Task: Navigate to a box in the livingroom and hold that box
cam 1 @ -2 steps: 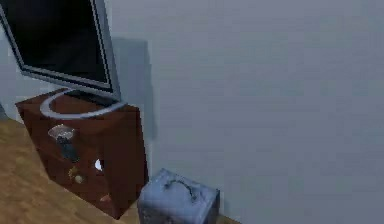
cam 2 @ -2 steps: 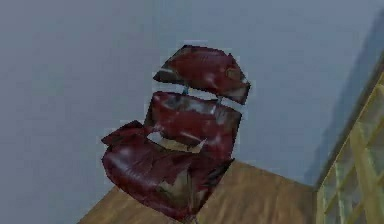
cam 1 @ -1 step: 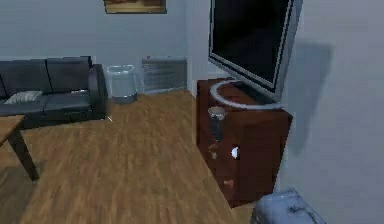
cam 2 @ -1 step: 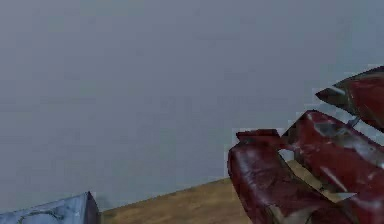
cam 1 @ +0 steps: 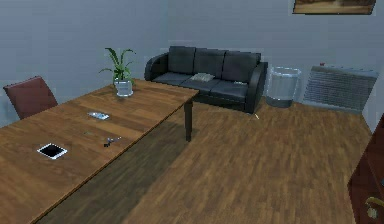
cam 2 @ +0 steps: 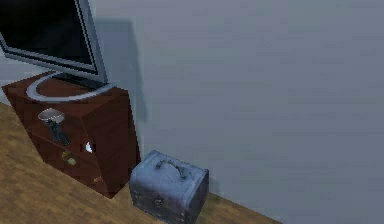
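Box (cam 2: 168, 187): grey-blue, handle on its lid, on the floor just beside the cabinet (cam 2: 90, 135)
Cabinet: dark red, carries a television (cam 2: 50, 35)
Room: living room (judging by the sofa (cam 1: 207, 72))
Gripper: cannot tell whether released or grasping
Done: apparently the drive up to the box
Left: reach out, grasp it, lift it off the floor

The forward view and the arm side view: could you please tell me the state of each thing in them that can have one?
Box: lid shut, standing upright beside the cabinet.
Television: screen dark, upright on the cabinet.
Plant: upright in its pot on the table.
Tablet: lying flat on the table, screen dark.
Bin: upright beside the sofa.
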